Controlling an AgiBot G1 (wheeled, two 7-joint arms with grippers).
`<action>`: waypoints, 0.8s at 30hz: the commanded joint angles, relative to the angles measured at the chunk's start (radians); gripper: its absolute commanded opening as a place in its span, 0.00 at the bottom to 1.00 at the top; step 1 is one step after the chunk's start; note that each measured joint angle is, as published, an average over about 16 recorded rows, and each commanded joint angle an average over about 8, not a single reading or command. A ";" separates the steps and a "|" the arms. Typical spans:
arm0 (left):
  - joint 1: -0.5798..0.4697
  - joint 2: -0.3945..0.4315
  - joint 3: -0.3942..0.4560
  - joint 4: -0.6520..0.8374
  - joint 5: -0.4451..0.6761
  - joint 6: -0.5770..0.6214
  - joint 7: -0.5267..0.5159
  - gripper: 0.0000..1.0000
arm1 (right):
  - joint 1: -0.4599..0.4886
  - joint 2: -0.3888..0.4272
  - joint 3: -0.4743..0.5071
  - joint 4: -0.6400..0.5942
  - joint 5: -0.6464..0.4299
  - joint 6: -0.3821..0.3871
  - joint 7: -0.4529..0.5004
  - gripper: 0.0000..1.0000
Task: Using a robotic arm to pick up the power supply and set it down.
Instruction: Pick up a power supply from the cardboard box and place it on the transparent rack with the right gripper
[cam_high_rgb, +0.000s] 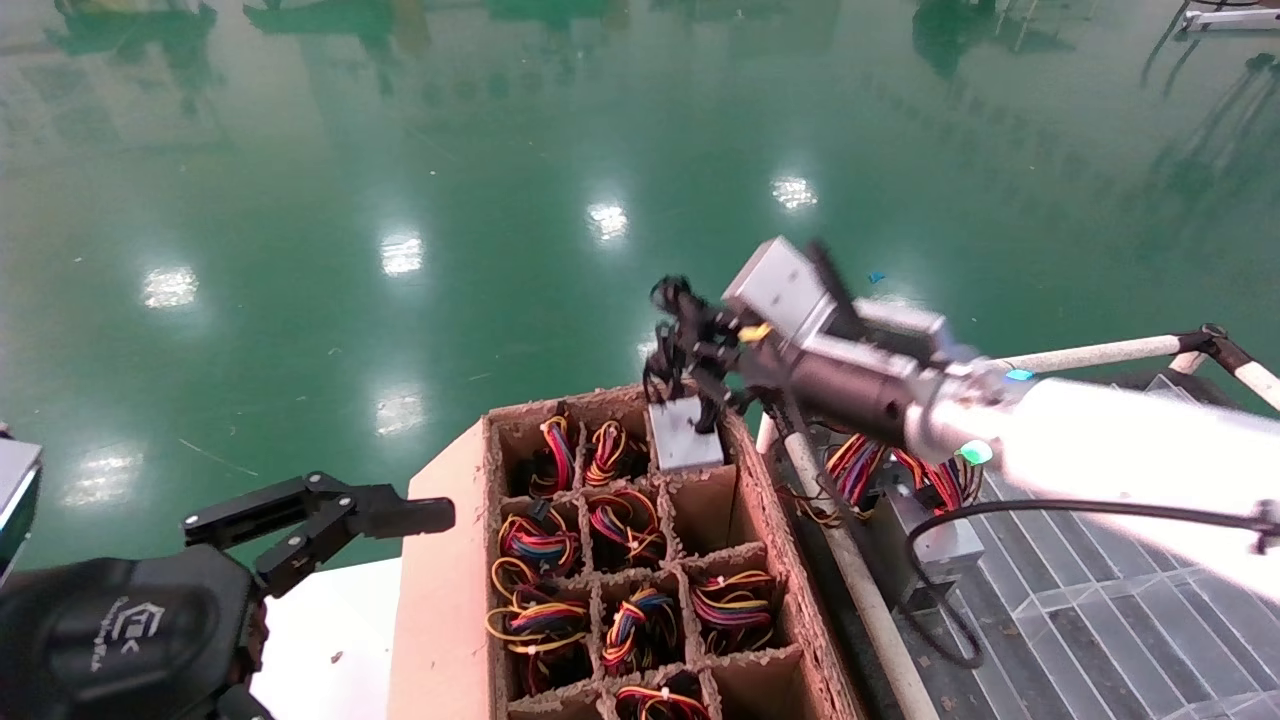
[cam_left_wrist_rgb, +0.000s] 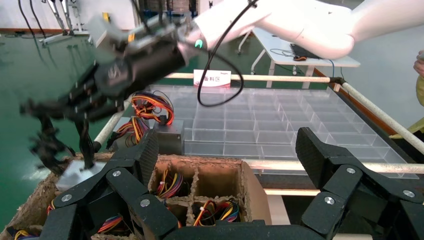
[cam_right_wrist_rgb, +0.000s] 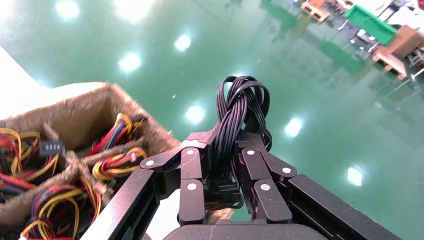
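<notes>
Factory hall: glossy green floor (cam_high_rgb: 400, 150), part crates (cam_high_rgb: 640, 560)

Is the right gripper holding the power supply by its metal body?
No, the right gripper is shut on the black cables, and the power supply body hangs below at the cardboard box far corner cell.

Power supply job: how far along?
Done: the right gripper is shut on the black cable bundle of the silvery-grey metal power supply. In hand: the box sits part-raised in a far corner cell of the brown cardboard divider box. Left: clearing the cell and setting it down. The left gripper is open, parked beside the carton.
</notes>
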 joint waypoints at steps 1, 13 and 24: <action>0.000 0.000 0.000 0.000 0.000 0.000 0.000 1.00 | 0.002 0.022 0.013 0.036 0.012 -0.007 0.025 0.00; 0.000 0.000 0.000 0.000 0.000 0.000 0.000 1.00 | 0.086 0.202 0.169 0.057 0.306 -0.141 -0.054 0.00; 0.000 0.000 0.000 0.000 0.000 0.000 0.000 1.00 | 0.092 0.425 0.313 0.051 0.474 -0.236 -0.102 0.00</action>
